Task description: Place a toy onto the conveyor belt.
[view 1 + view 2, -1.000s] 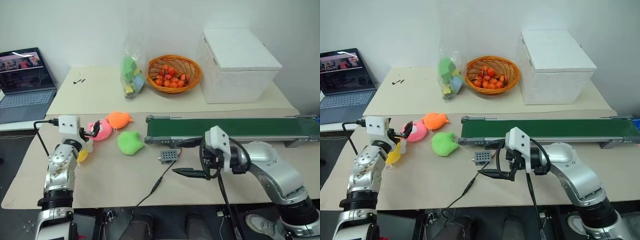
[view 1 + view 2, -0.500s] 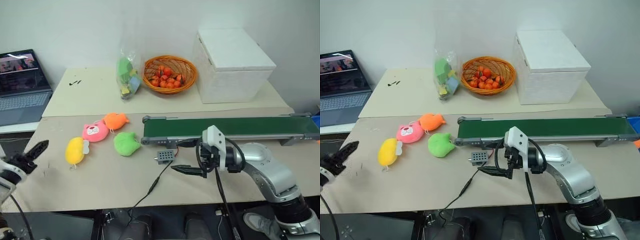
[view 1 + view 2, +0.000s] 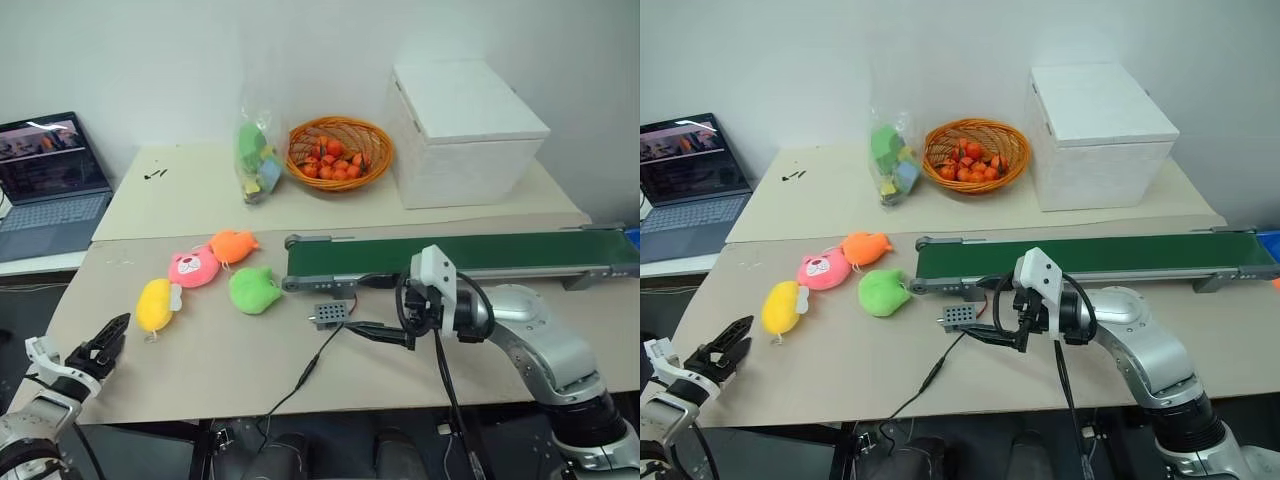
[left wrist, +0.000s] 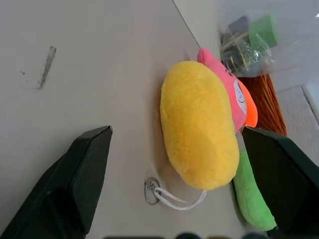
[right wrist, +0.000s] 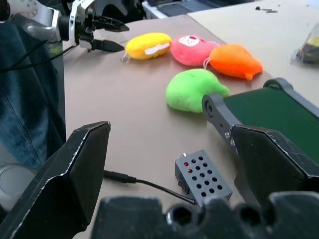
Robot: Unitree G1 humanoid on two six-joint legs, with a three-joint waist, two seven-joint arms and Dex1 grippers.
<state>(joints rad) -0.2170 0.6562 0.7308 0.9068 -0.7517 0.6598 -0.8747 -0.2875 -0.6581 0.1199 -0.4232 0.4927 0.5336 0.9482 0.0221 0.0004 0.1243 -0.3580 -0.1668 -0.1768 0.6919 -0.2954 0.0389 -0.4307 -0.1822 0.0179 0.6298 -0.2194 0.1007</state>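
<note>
Task barely started: the small oval bright-yellow plush toy [image 3: 154, 303] lies flat on the tan table [image 3: 220, 370], not on the long dark-green conveyor belt in its grey metal frame [image 3: 470, 255], so grasp, carry and drop are all left. The left gripper [image 3: 100, 346] sits low at the near table edge, fingers spread wide, holding nothing; the toy is just ahead of its fingertips and apart from them, and in the left wrist view it sits between the two finger lines with its white cord loop and ring [image 4: 167, 194] nearest the gripper. The right gripper [image 3: 385, 332] hangs over the table in front of the belt's roller end, jaws parted, empty; the belt is just beyond it. Clutter: the pink bear-faced plush [image 3: 193, 268] touches the toy's far end, with the orange plush [image 3: 236, 243] and lime-green plush [image 3: 254, 289] past it toward the belt. A small grey perforated box [image 3: 332, 313] with a black cable [image 3: 310, 368] lies near the right gripper. The likely carry path crosses the green plush and the box.
</note>
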